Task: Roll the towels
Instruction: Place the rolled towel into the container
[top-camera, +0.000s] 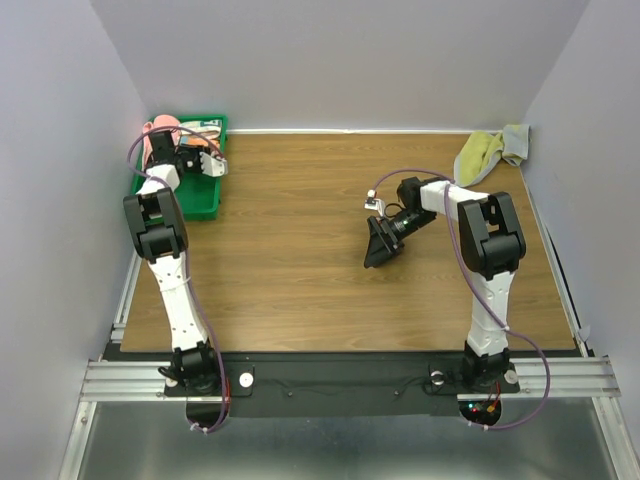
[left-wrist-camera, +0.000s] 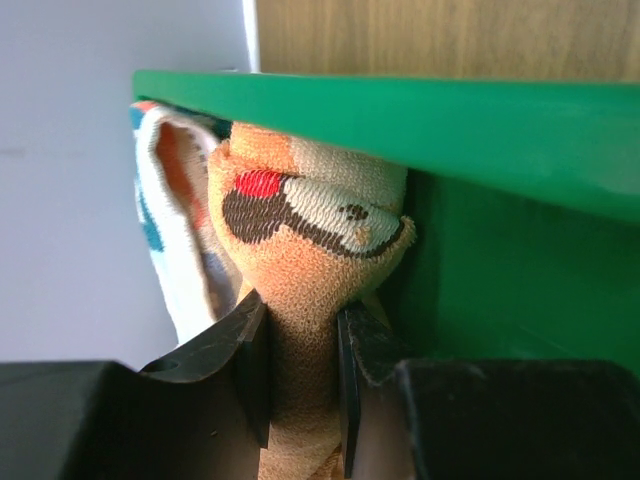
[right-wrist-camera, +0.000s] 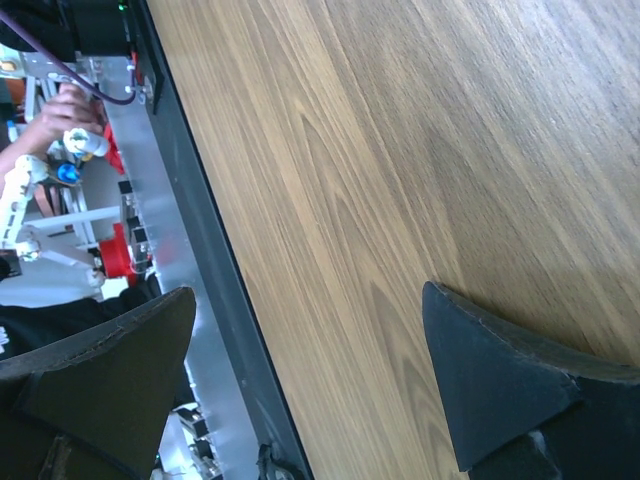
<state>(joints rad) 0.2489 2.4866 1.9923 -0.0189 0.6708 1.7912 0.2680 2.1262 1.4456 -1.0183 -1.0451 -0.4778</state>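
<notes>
Left gripper (left-wrist-camera: 300, 345) clamps a bunched orange towel (left-wrist-camera: 310, 215), patterned brown, red and cream, between its fingers; right gripper (right-wrist-camera: 308, 292) is released.

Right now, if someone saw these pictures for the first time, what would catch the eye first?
The orange patterned towel, pinched in the left jaws at the green bin in the far-left corner. Next, the crumpled towels in the far-right corner, and the right jaws open above the wooden table.

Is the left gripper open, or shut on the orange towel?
Shut: the fingers of the left gripper pinch the orange towel from both sides.
</notes>
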